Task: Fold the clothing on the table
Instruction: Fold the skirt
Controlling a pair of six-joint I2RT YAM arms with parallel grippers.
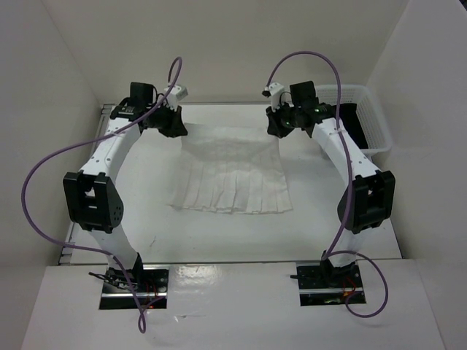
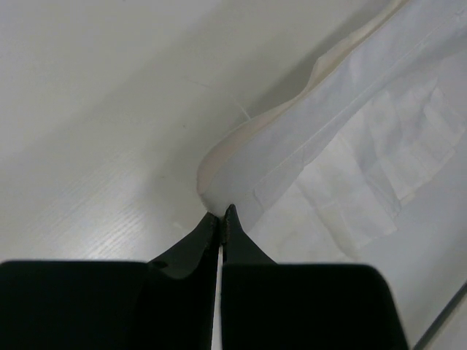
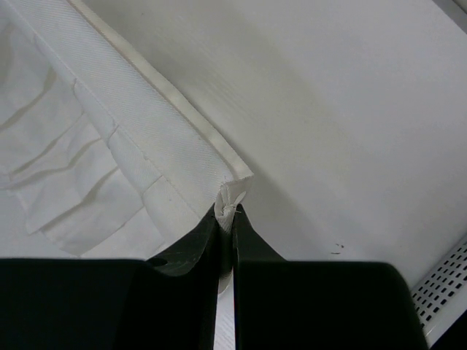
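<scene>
One mesh basket [image 1: 378,133] near right hand [image 1: 276,128], clothing [image 1: 233,175] corner in its grip.

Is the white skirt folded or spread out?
Spread out. The clothing hangs down, pleats fanned; the left fingers and right fingers hold up its far corners.

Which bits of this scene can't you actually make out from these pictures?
Top view: the far corners of the clothing, covered by the left gripper and right gripper.
Top view: what lies in the basket; the right arm covers part, and only something dark shows.
Left wrist view: how much cloth is pinched, hidden between the fingers.
Right wrist view: the basket, cut off by the corner.
</scene>
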